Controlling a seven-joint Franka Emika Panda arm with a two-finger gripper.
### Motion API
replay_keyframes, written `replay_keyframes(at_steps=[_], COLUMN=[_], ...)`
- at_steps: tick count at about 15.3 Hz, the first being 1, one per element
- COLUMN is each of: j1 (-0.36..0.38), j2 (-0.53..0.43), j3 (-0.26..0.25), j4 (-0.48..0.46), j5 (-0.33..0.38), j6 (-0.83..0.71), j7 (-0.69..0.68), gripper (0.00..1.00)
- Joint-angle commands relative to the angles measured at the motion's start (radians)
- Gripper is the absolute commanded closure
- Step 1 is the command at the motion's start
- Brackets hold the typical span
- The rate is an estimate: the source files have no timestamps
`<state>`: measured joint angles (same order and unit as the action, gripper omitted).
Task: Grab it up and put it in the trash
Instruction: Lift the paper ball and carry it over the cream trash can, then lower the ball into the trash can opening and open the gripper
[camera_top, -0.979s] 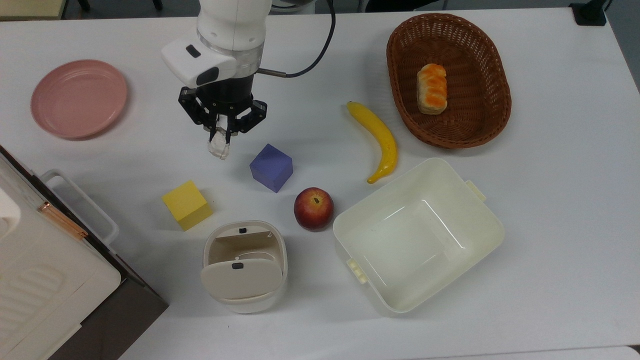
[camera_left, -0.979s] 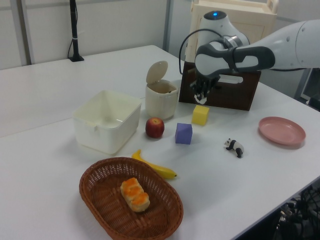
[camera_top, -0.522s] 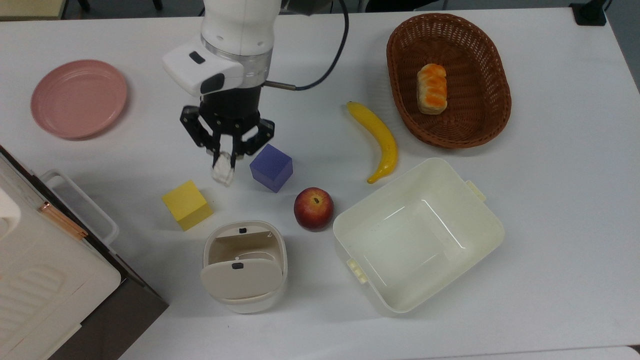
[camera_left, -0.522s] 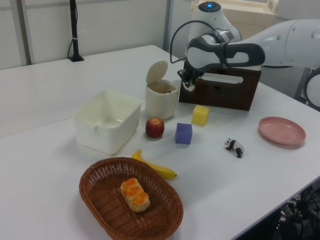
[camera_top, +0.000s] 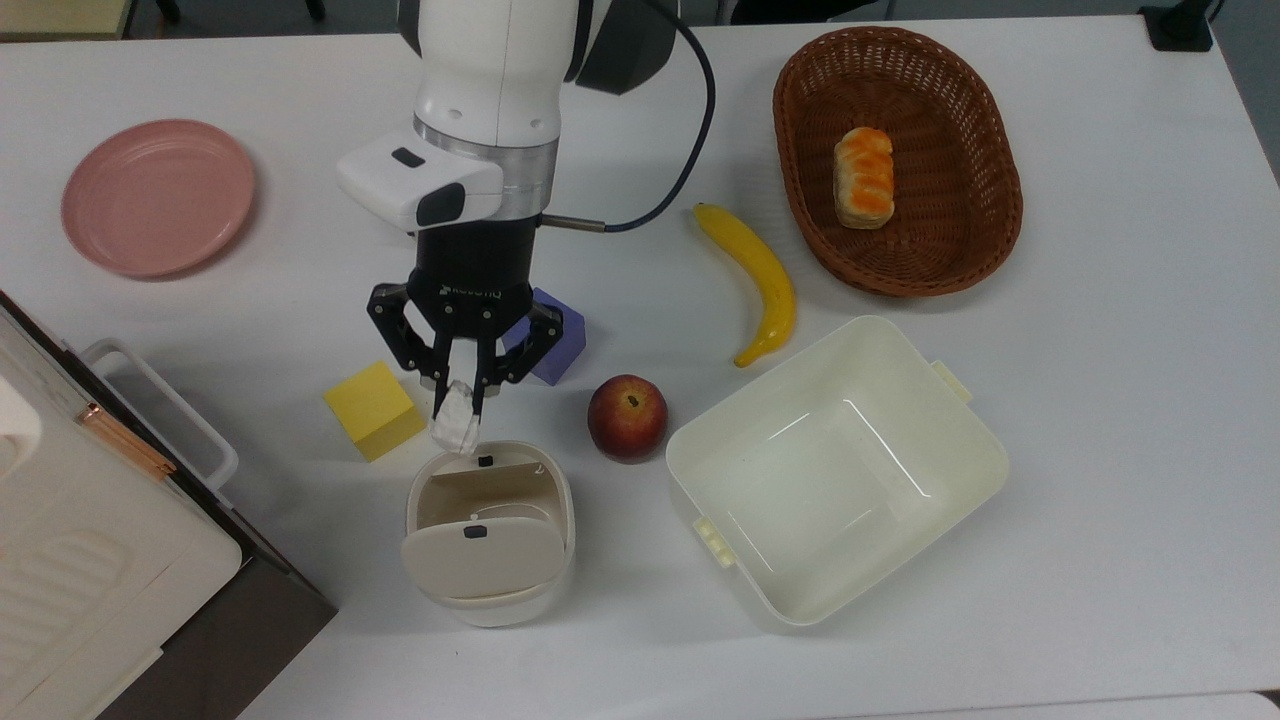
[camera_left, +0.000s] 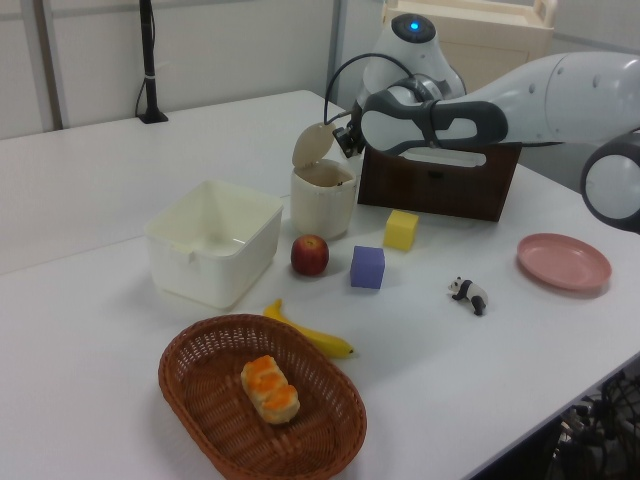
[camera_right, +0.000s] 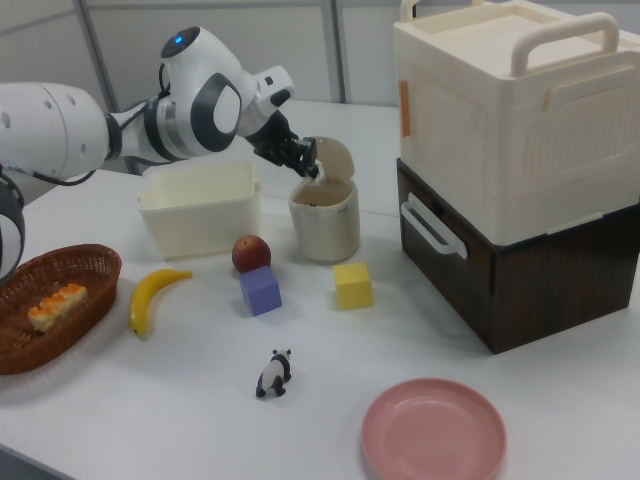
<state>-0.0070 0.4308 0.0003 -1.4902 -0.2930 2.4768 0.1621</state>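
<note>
Hanging just above the near rim of the bin (camera_top: 488, 530), the gripper (camera_top: 459, 390) had its two fingers clamped on the paper wad (camera_top: 456, 424), which stuck out below the fingertips. In the top view the wad sat right at the edge of the bin's mouth, beside the small dark dot on the inner flap, with the swing lid (camera_top: 482, 560) tipped up on the far side so the opening faced the arm. That tilt probably explained the approach from the block side: the lid left only that way in. In the right view the gripper (camera_right: 305, 160) was level with the raised lid and over the bin (camera_right: 324, 222), and in the left view the arm's wrist reached the bin (camera_left: 323, 197) from the side opposite the lid.

The yellow block (camera_top: 374, 409) lay just beside the bin and the purple block (camera_top: 556, 339) was partly under the gripper body, so the arm was carried high enough to clear both. The apple (camera_top: 627, 416) stood near the bin on the top view's right, with the large square tub (camera_top: 960, 430) beyond it.

The carry looked nearly finished. I judged that the wad needed to be a little further over the opening before release, or it might catch the rim and roll off toward the yellow block.
</note>
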Motion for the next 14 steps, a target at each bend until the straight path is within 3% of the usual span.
replay_keyframes(at_steps=[1, 9, 14], j1=[0.01, 0.012, 0.013], j2=[0.055, 0.115, 0.126], j3=[-0.016, -0.016, -0.014], j4=[0.056, 0.082, 0.077], j5=[-0.041, -0.072, -0.086], j6=[0.086, 0.125, 0.123], j7=[0.016, 0.016, 0.016], gripper=[0.76, 0.76, 0.68])
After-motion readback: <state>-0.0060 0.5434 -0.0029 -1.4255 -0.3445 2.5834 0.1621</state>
